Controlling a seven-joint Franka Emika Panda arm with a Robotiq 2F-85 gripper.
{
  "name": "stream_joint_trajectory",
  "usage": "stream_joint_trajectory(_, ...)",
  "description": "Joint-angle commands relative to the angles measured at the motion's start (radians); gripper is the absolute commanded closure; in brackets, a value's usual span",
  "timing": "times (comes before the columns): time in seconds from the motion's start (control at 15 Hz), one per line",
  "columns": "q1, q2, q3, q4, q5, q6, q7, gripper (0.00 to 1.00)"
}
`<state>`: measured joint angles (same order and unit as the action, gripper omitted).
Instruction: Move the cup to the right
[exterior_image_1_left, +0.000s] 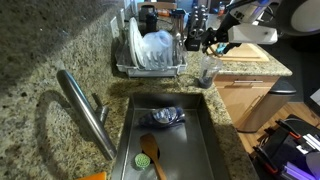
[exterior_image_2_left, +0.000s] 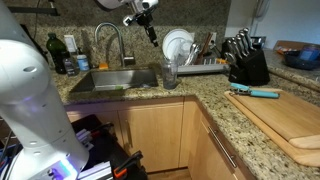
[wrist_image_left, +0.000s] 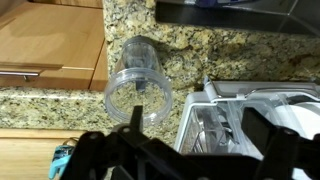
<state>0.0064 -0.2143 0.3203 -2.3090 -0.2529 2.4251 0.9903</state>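
The cup (exterior_image_1_left: 207, 70) is a small clear glass tumbler standing upright on the granite counter between the sink corner and the dish rack. It also shows in the other exterior view (exterior_image_2_left: 170, 72) and in the wrist view (wrist_image_left: 138, 85). My gripper (exterior_image_1_left: 208, 42) hovers above the cup and the rack's end, seen too in an exterior view (exterior_image_2_left: 150, 28). In the wrist view the gripper (wrist_image_left: 200, 140) has its fingers wide apart with nothing held. The cup lies beside the finger on the left of that view, not between the fingers.
A white dish rack (exterior_image_1_left: 150, 68) with plates stands next to the cup (wrist_image_left: 250, 110). The sink (exterior_image_1_left: 170, 140) holds a dark bottle (exterior_image_1_left: 165, 117) and a spatula (exterior_image_1_left: 150, 150). Faucet (exterior_image_2_left: 110, 45), knife block (exterior_image_2_left: 245, 65), cutting board (exterior_image_2_left: 290, 120), and dark jars (exterior_image_1_left: 150, 15) sit around.
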Motion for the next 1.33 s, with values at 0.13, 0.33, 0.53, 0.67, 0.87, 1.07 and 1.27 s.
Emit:
stream_joint_trajectory(0.13,0.101,0.104,-0.157,0.039,0.119,0.116,-0.347,0.00)
stream_joint_trajectory(0.33,0.176,0.170,-0.226,0.098,0.294,0.140,-0.592,0.00)
stream_joint_trajectory(0.53,0.140,0.146,-0.196,0.075,0.274,0.132,-0.559,0.00)
stream_joint_trajectory(0.67,0.157,0.155,-0.196,0.087,0.328,0.064,-0.676,0.00)
stream_joint_trajectory(0.87,0.127,0.256,-0.214,0.162,0.233,-0.071,-0.738,0.00)
stream_joint_trajectory(1.07,0.130,0.227,-0.210,0.126,0.225,-0.053,-0.701,0.00)
stream_joint_trajectory(1.27,0.133,0.224,-0.206,0.126,0.226,-0.049,-0.698,0.00)
